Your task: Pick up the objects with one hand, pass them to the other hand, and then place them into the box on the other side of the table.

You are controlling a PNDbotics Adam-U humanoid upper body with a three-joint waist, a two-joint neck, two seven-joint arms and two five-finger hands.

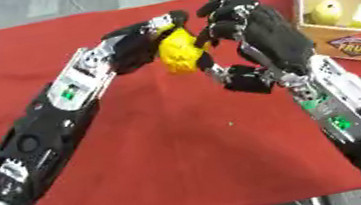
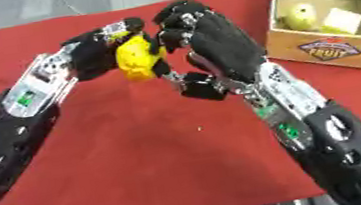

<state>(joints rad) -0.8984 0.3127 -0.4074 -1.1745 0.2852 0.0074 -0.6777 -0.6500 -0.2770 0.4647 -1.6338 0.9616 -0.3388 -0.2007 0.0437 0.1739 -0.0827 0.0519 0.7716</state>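
Above the middle of the red-covered surface (image 1: 184, 164), in the upper centre of the frame, the left hand (image 1: 136, 42) and the right hand (image 1: 248, 24) meet around a yellow object (image 1: 178, 50). The object hangs clear of the cloth, between the two hands. The left hand's fingers (image 1: 168, 21) curl round its top and left side. The right hand's fingers (image 2: 174, 17) are curled at its upper right, touching or almost touching it, and the thumb (image 1: 238, 77) reaches left to the object's lower right side; whether the right hand truly has hold of the object cannot be told.

At the upper right stands an open cardboard box (image 2: 329, 51) with a green inside and a fruit label on its front wall. Inside lie a pale yellow-green rounded thing (image 2: 300, 14) and a pale yellow angular thing (image 2: 341, 21) just beside it. The box sits close beside the right hand in both views, and the right forearm (image 2: 295, 108) runs along the cloth between the lower right corner and the hands, just left of the box.

The right eye view shows the box whole, far wall and right wall included; the left eye view cuts off its right side. The left eye view shows more of the left arm (image 1: 44, 139) down to the lower left corner. A tiny pale speck (image 1: 229, 124) lies on the cloth below the hands.
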